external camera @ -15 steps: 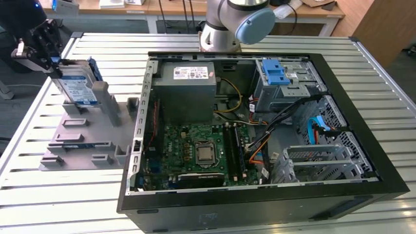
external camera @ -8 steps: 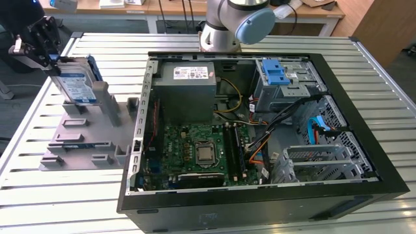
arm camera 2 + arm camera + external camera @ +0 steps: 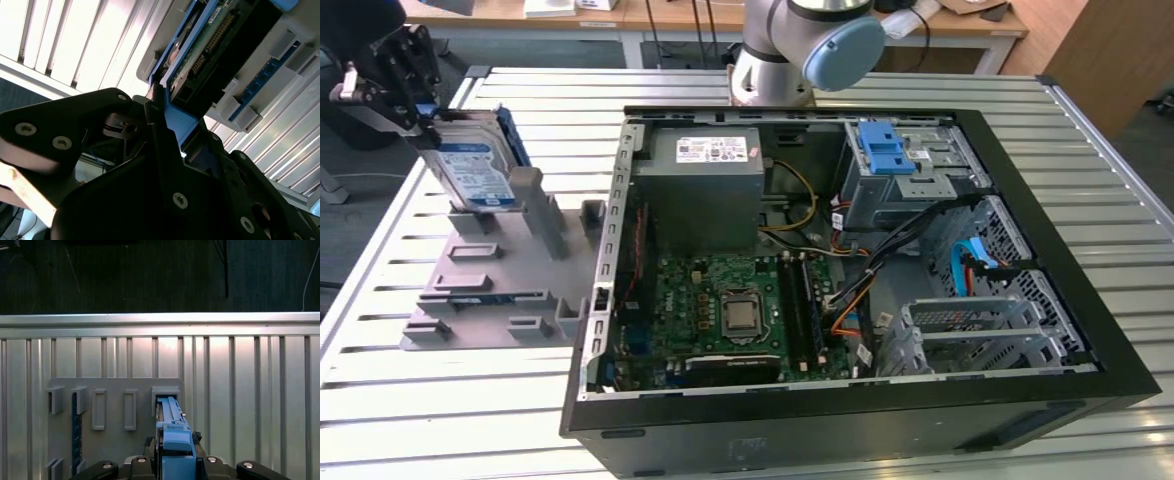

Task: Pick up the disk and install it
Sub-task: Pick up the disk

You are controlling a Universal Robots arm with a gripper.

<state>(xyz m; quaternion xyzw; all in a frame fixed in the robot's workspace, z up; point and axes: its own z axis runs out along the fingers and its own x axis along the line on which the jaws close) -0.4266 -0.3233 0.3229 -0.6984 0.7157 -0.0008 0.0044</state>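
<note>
one hand (image 3: pixel 438 118) clamped on one upright disk (image 3: pixel 471 165) at the grey rack (image 3: pixel 480 275); the exterior view adds one open computer case (image 3: pixel 854 440)

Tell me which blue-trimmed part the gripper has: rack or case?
The disk standing upright in the grey rack, at the exterior view's left; the gripper clamps its top. The blue-latched cage sits inside the computer case.

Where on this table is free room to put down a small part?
Bare table slats lie between the grey holder and the exterior view's bottom edge, and to the exterior view's right of the computer case. Crowded: inside the case, and around the disk held by the end effector.
</note>
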